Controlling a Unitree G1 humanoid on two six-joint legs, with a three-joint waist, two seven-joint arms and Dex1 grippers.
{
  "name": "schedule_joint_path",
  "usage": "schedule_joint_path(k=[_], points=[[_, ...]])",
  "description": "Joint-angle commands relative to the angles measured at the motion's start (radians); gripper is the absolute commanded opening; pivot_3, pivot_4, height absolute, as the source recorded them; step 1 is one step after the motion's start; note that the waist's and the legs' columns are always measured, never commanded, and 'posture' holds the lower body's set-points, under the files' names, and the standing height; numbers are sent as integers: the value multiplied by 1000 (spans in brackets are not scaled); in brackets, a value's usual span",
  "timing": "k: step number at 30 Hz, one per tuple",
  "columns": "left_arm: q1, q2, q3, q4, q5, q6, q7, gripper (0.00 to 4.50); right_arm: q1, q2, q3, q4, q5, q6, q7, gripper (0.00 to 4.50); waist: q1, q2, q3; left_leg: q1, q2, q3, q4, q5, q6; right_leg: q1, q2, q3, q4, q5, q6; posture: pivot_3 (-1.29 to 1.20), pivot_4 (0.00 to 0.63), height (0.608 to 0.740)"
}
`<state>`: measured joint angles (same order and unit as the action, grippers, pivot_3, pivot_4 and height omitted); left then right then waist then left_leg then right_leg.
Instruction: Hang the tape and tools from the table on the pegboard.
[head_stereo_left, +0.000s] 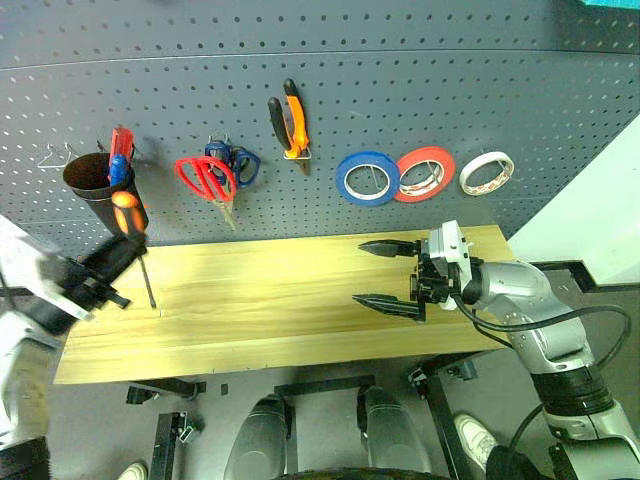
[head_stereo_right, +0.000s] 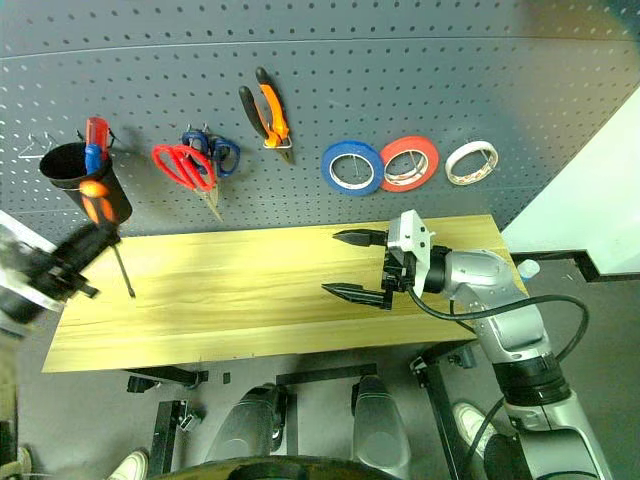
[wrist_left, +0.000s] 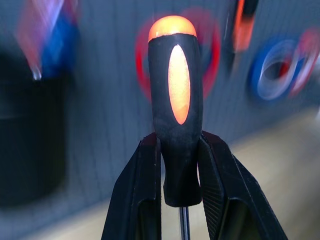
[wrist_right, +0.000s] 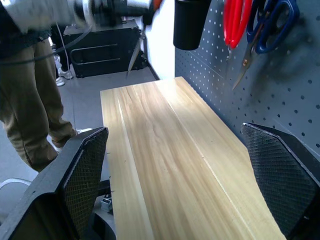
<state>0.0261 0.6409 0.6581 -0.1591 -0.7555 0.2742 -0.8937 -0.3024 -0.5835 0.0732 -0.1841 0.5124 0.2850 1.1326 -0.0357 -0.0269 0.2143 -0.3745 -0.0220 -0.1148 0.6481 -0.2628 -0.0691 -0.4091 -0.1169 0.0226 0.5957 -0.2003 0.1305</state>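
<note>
My left gripper (head_stereo_left: 128, 246) is shut on the black-and-orange handle of the slim screwdriver (wrist_left: 177, 100), held above the left end of the table (head_stereo_left: 280, 300) with the shaft pointing down, just in front of the black cup (head_stereo_left: 98, 185) on the pegboard (head_stereo_left: 400, 100). The red-handled scissors (head_stereo_left: 207, 178), orange-and-black pliers (head_stereo_left: 290, 120) and cream-white tape (head_stereo_left: 487, 173) hang on the pegboard. My right gripper (head_stereo_left: 385, 272) is open over the right part of the table, pointing left, with nothing between its fingers.
Blue-handled scissors (head_stereo_left: 238, 160) hang behind the red ones. A blue roll (head_stereo_left: 367, 178) and a red-orange roll (head_stereo_left: 424, 174) hang beside the tape. Red-and-blue screwdrivers (head_stereo_left: 120, 155) stand in the cup. A person's legs (wrist_right: 30, 100) stand off the table's left end.
</note>
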Motion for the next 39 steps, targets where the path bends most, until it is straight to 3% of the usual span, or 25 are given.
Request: schedule_joint_path(k=[1, 5, 10, 14, 26, 27, 29, 34, 39], points=[[-104, 74, 123, -47, -148, 9, 17, 662, -49, 31, -18, 3, 25, -19, 1, 4500, -1, 0, 0, 0, 0, 0, 0, 0, 0, 0, 0, 0, 0, 0, 0, -14, 115, 733], [-275, 156, 175, 41, -167, -18, 70, 662, -103, 65, -57, -18, 105, 26, -13, 4500, -4, 0, -1, 0, 0, 0, -1, 0, 0, -1, 1, 0, 2, 2, 3, -13, 109, 733], [-433, 232, 96, 188, -18, -118, 93, 662, -176, 109, -89, -45, 154, 27, -55, 4500, -8, 0, -1, 1, 0, 0, -1, 0, 0, -1, 2, 0, 2, 2, 4, -17, 107, 733], [-530, 234, 15, 355, 92, -214, 91, 662, -214, 119, -90, -70, 180, 48, -74, 4500, -6, 0, -1, 1, 0, 0, -2, 0, 0, -1, 2, 0, 2, 2, 4, -21, 106, 733], [-633, 193, -87, 724, 182, -382, -47, 662, -209, 105, -90, -89, 175, 51, -86, 4500, -9, -1, -2, 0, 1, 0, -2, 0, 0, -3, 2, 0, 2, 2, 4, -45, 99, 733], [-638, 191, -89, 742, 177, -376, -59, 1380, -207, 104, -89, -89, 174, 50, -88, 4500, -9, -1, -2, 0, 1, 0, -2, 0, 0, -3, 2, 0, 2, 2, 4, -46, 99, 733], [-643, 188, -87, 765, 176, -384, -69, 1856, -203, 101, -88, -90, 169, 48, -87, 4500, -9, -1, -2, 0, 1, 0, -2, 0, 0, -3, 2, 0, 2, 2, 4, -47, 99, 733], [-640, 183, -73, 778, 186, -435, -54, 3525, -188, 93, -88, -94, 165, 46, -89, 4500, -9, -1, -2, 0, 1, 0, -2, 0, 0, -3, 2, 0, 2, 2, 4, -47, 101, 733], [-550, 183, 5, 599, 83, -366, -52, 3525, -143, 76, -88, -101, 155, 40, -85, 4500, -12, -1, -2, 0, 1, 0, -2, 0, 0, -3, 2, 0, 2, 2, 4, -51, 105, 733]])
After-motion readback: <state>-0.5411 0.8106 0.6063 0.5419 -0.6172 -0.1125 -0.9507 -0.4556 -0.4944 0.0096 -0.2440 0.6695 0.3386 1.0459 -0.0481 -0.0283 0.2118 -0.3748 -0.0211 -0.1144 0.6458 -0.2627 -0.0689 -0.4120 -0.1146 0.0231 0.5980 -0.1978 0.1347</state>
